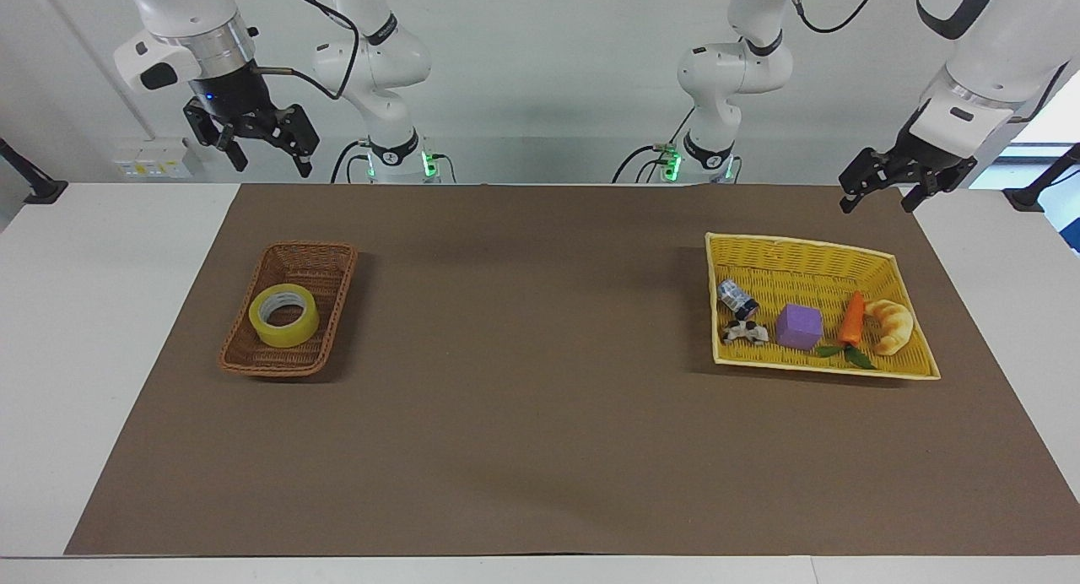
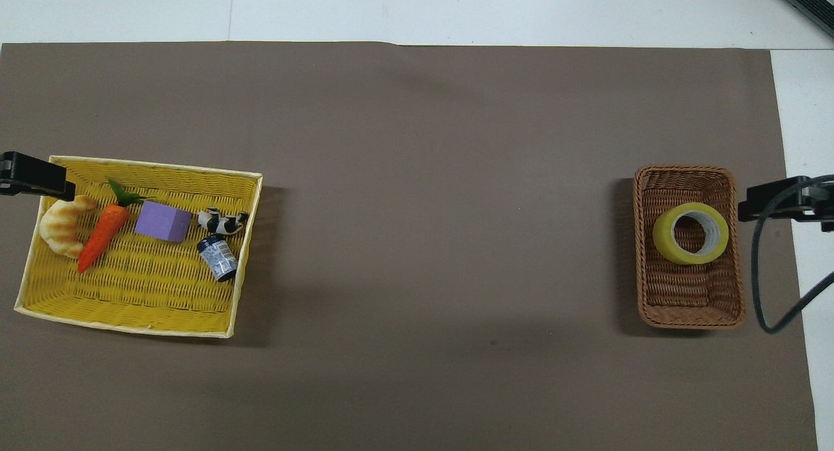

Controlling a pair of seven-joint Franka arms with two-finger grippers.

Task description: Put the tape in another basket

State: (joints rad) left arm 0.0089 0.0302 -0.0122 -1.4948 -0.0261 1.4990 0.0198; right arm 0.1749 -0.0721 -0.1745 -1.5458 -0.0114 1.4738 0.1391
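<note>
Both grippers hang spread and empty, right gripper point(image 1: 263, 143) and left gripper point(image 1: 879, 192), since the tape point(image 1: 284, 315) already lies flat in the brown basket point(image 1: 338, 290).

I can read no text anywhere here. The small can point(image 2: 217, 258) in the yellow basket point(image 2: 140, 311) carries a printed label, but I cannot make out its words or numbers.
</note>
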